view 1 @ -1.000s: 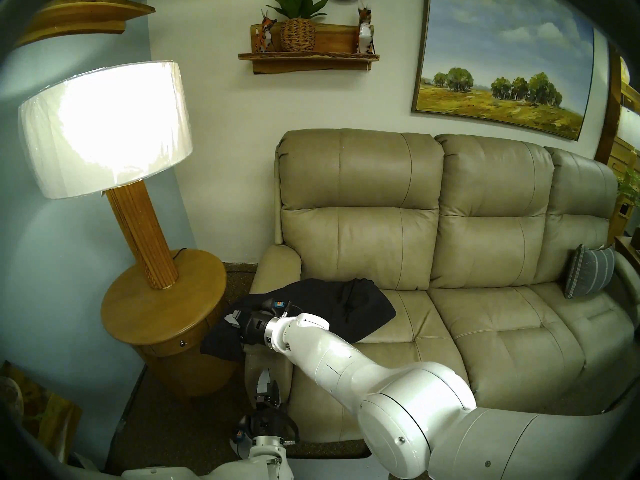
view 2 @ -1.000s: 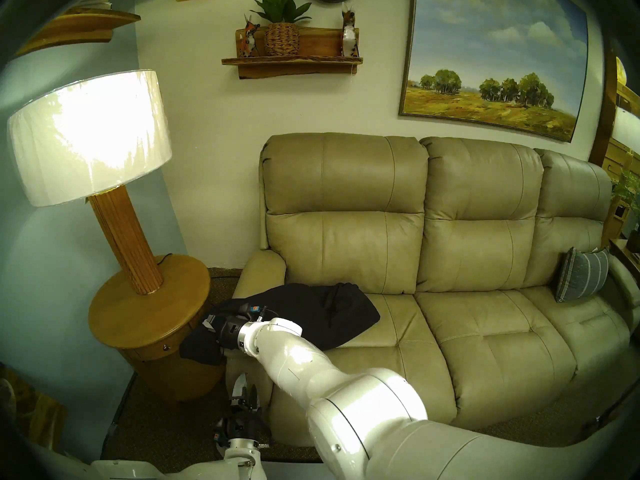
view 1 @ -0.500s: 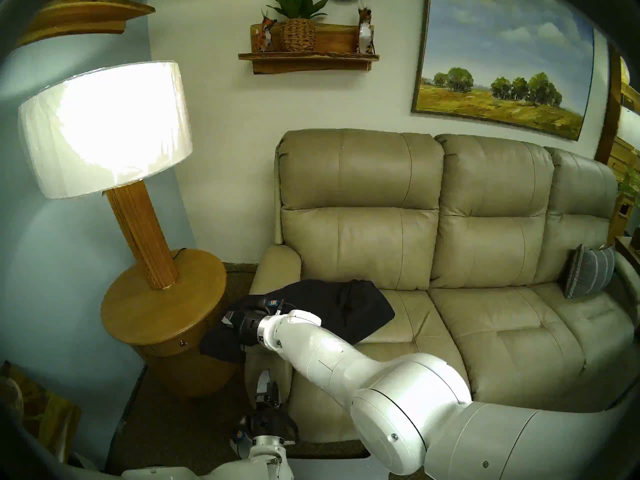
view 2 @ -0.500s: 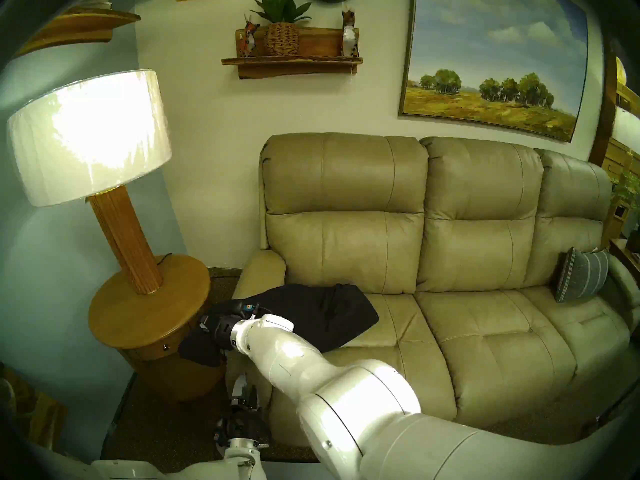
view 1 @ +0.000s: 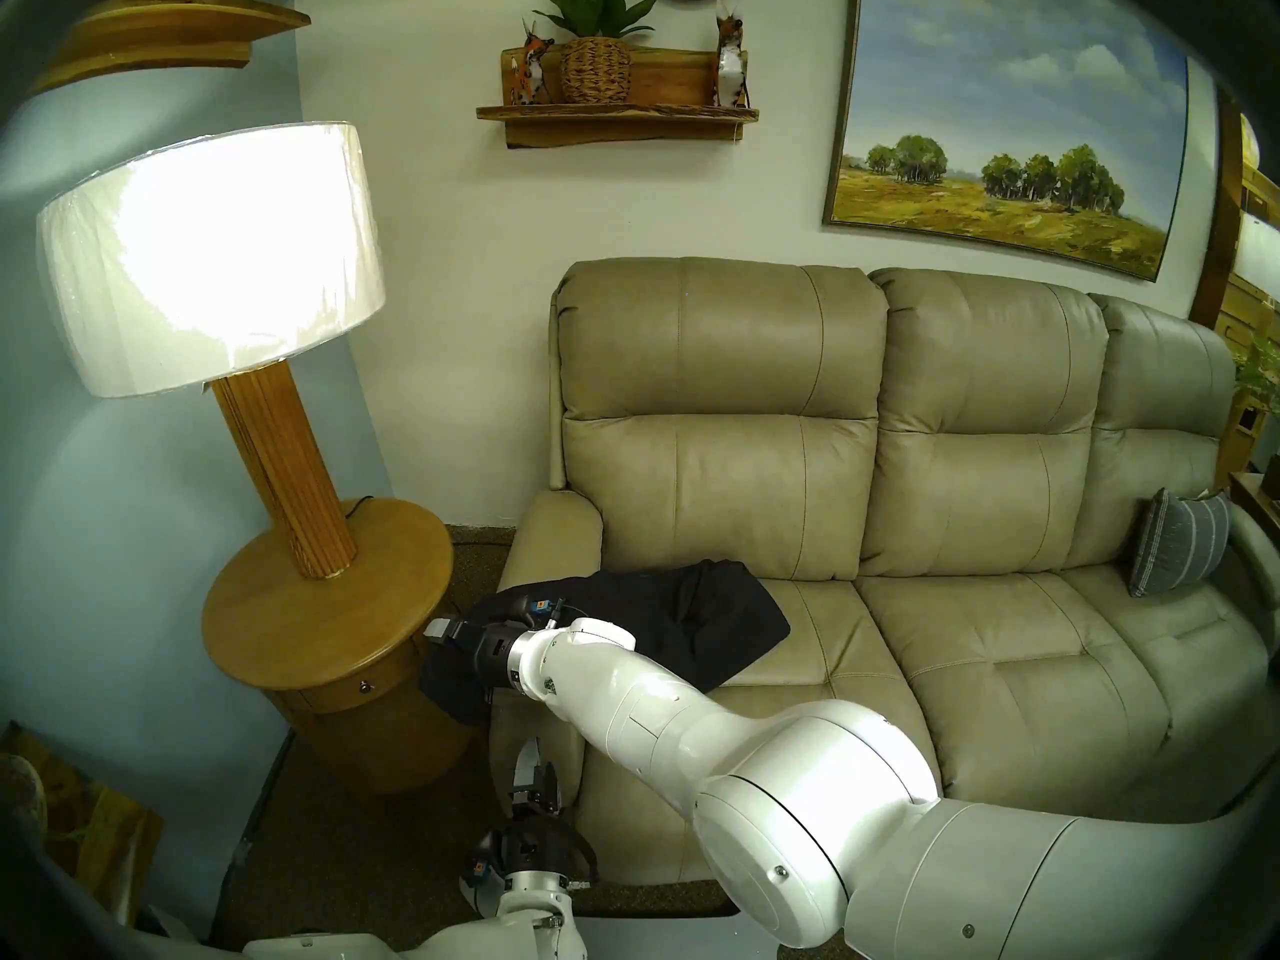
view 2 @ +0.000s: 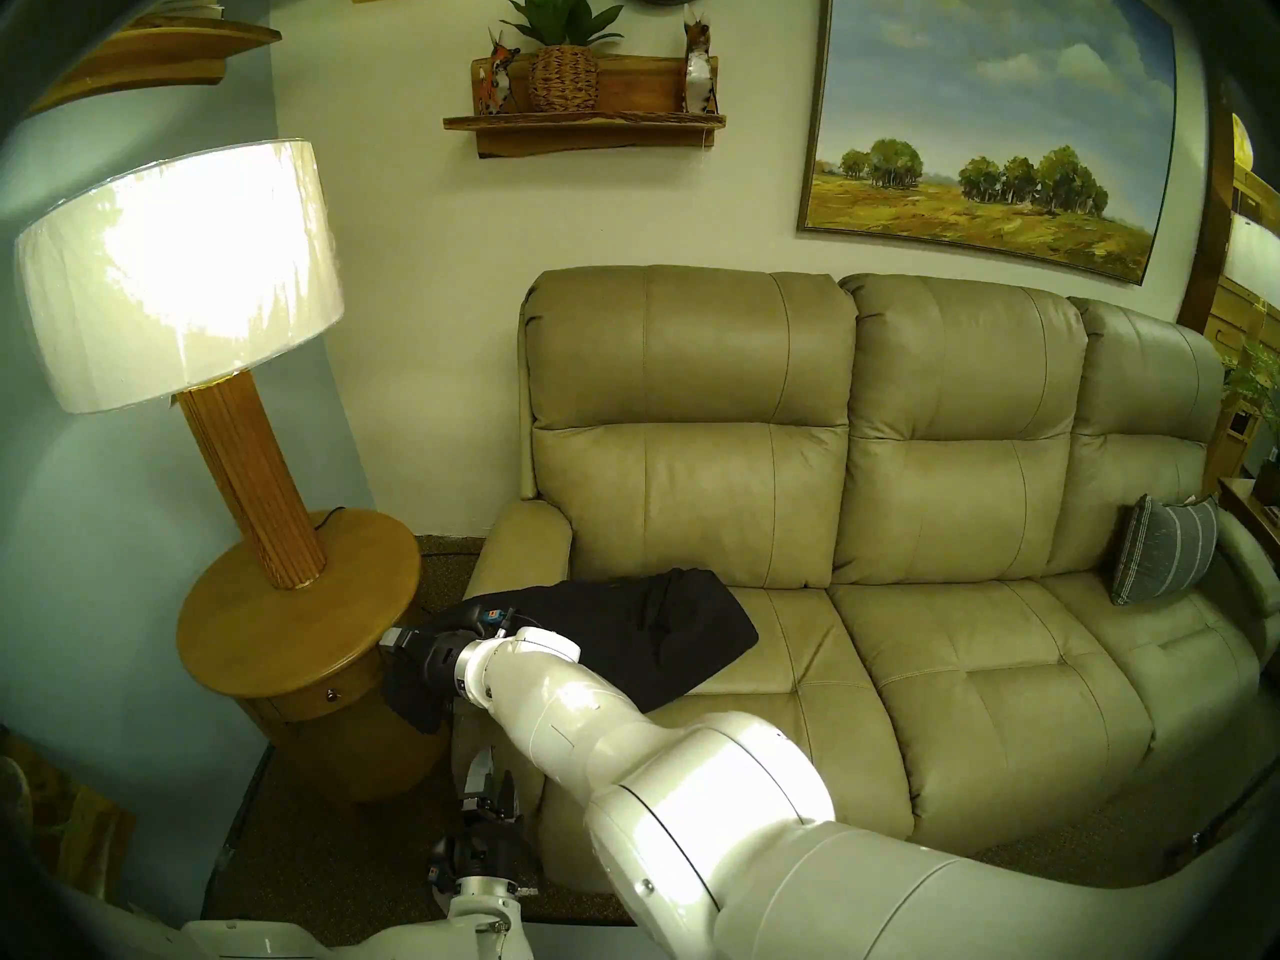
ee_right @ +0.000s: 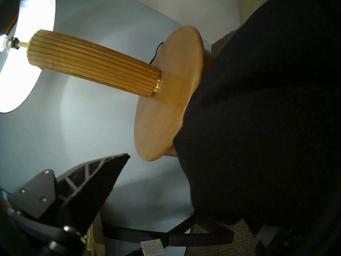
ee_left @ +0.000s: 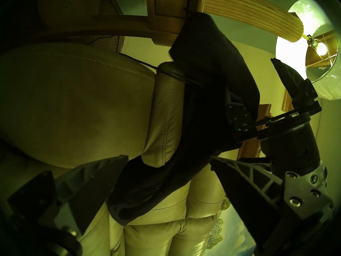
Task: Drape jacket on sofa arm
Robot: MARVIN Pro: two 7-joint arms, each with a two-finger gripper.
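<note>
The black jacket (view 1: 692, 619) lies across the sofa arm (view 1: 554, 529), from the left seat cushion over the arm's top. Its end hangs down the outer side next to the round table. My right gripper (view 1: 443, 631) is at that outer side, above the hanging end. Its jaws stand wide apart. In the left wrist view one finger (ee_left: 289, 80) is bare and jacket fabric (ee_left: 203, 83) lies over the other. The jacket (ee_right: 258, 120) fills the right of the right wrist view. My left gripper (view 1: 537, 758) points forward, open and empty, before the arm's front face (ee_left: 73, 93).
A round wooden table (view 1: 325, 591) with a tall lit lamp (view 1: 277, 453) stands close to the left of the sofa arm. A grey striped pillow (view 1: 1177, 550) leans at the sofa's far right. Carpet floor lies between table and sofa.
My right gripper has moved left, out past the sofa arm toward the table. The jacket's hanging end has drawn in and now drops closer to the arm's side. The left arm has not moved.
</note>
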